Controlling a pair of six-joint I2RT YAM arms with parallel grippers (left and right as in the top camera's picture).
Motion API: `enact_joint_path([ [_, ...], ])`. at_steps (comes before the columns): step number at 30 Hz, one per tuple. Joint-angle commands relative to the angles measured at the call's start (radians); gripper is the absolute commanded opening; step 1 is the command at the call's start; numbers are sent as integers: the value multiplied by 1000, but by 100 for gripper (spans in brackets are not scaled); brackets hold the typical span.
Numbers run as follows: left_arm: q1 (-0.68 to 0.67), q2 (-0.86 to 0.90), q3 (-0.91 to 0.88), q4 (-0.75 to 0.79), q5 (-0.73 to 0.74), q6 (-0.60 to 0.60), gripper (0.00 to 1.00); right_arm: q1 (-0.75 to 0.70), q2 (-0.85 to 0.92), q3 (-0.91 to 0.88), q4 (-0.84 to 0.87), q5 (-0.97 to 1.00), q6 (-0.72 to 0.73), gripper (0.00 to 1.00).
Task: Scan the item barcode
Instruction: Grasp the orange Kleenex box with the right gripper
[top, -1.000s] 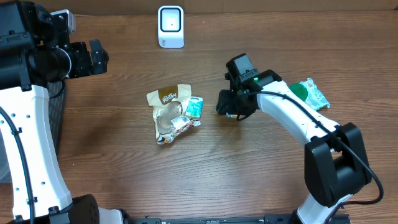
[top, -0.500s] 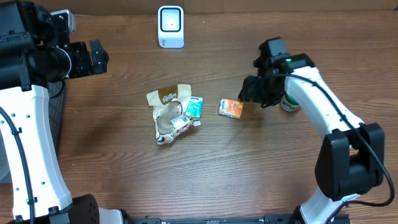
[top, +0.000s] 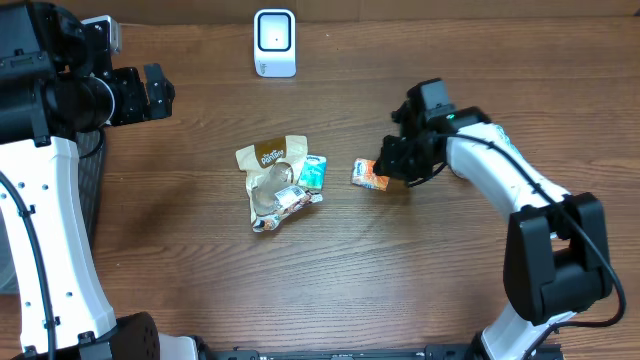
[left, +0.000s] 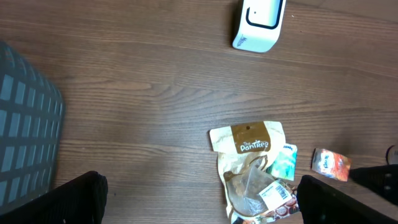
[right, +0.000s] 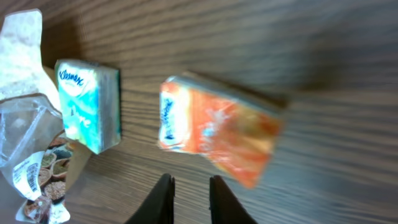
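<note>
Lying just left of the right gripper (right: 190, 186) — jaws nearly closed, empty — the orange tissue pack (right: 217, 134) runs left-right on the counter (top: 400, 270); left gripper (left: 199, 196), wide open, far off.

The view was blurred in places. An orange tissue pack (right: 217, 134) lay flat on the wooden table (right: 323, 43), near the middle, and its print could not be read. To the left of it, apart by a strip of bare wood, lay a teal Kleenex pack (right: 86, 104). A clear bag (right: 28, 155) with a barcode label touched, as it seemed, the teal pack. At the bottom edge the right gripper (right: 188, 200) showed two dark fingertips (right: 163, 198) close together, nothing between them, just below the orange pack.
</note>
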Motion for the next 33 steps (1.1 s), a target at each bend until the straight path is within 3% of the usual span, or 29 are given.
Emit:
enact_joint_path([
  [1, 3, 0, 8, 0, 8, -13, 100, 50, 2, -48, 18, 37, 137, 11],
  [5, 3, 0, 8, 0, 8, -13, 100, 42, 3, -40, 23, 92, 116, 8],
  [10, 3, 0, 8, 0, 8, -13, 99, -43, 3, 91, -6, 80, -53, 9],
  [19, 3, 0, 8, 0, 8, -13, 100, -77, 130, 98, 160, 145, -121, 13],
  [25, 3, 0, 8, 0, 8, -13, 99, -76, 154, 98, 105, 116, -124, 13],
  [33, 3, 0, 8, 0, 8, -13, 100, -39, 153, 98, -104, 62, -124, 13],
])
